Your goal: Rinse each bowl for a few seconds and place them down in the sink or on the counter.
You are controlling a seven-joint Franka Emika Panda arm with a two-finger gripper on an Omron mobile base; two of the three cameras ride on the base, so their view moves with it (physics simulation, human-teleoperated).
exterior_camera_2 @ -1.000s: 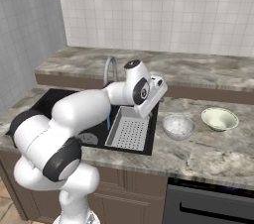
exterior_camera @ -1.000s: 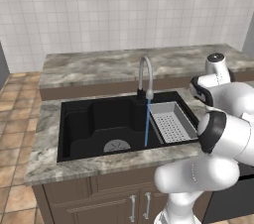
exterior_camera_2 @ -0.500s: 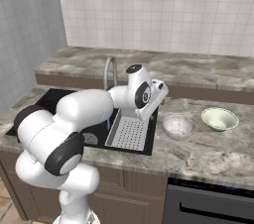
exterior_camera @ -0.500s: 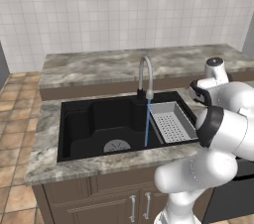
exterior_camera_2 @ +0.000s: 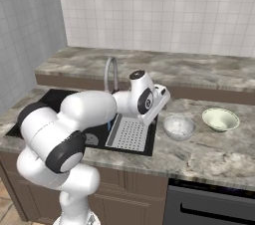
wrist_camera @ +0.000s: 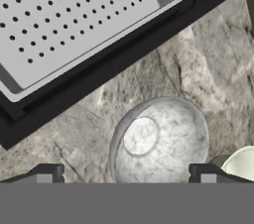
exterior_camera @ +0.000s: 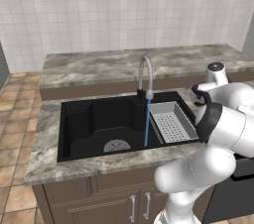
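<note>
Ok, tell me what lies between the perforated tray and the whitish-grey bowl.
In the hand view, the sink's black rim and bare counter separate tray from bowl.

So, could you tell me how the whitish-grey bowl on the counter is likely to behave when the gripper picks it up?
The whitish-grey bowl looks rigid and thin-walled, so probably light. Its smooth, glossy curved side may slip between the open gripper's fingers. Its small flat base suggests it could tip if nudged at the rim.
</note>
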